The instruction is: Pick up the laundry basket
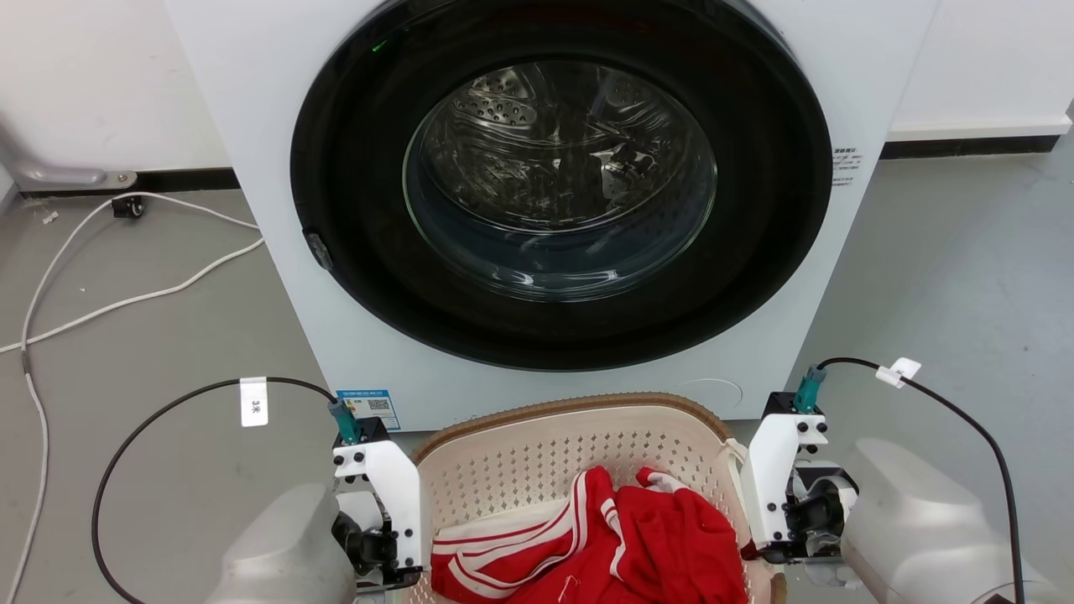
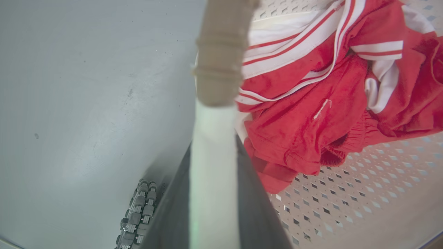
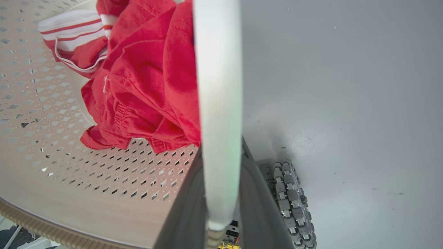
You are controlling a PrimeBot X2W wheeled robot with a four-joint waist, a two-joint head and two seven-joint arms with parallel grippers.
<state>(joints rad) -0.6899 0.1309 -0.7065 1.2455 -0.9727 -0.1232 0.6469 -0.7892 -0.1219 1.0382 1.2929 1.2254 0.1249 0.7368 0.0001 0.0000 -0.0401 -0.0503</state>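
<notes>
- Find the laundry basket (image 1: pixel 537 461) at 6 o'clock in head view. It sits directly in front of the washer (image 1: pixel 252 126), below the closed round door (image 1: pixel 558 180).
- Its brown rim (image 1: pixel 570 407) curves across the far edge, and the walls are perforated.
- Contents: a red garment w/ white stripes (image 1: pixel 654 537), bunched toward the near side.
- L gripper (image 2: pixel 213 148) is at the basket's 9 o'clock side. In the L wrist view you see the L fingers (image 2: pixel 173 207) clamped on the white L handle (image 2: pixel 211 180), one finger per side w/ no gap visible.
- R gripper (image 3: pixel 221 148) is at the basket's 3 o'clock side. The R fingers (image 3: pixel 252 193) are clamped the same way on the white R handle (image 3: pixel 218 86).
- A roller wheel (image 3: pixel 290 200) shows on the grey floor (image 1: pixel 965 277) just beside the R fingers.
- You cannot tell whether the basket's base touches the floor.
- A white cable (image 1: pixel 126 298) lies on the floor at the washer's 9 o'clock.
- A black cable (image 1: pixel 151 419) loops from the L wrist.
</notes>
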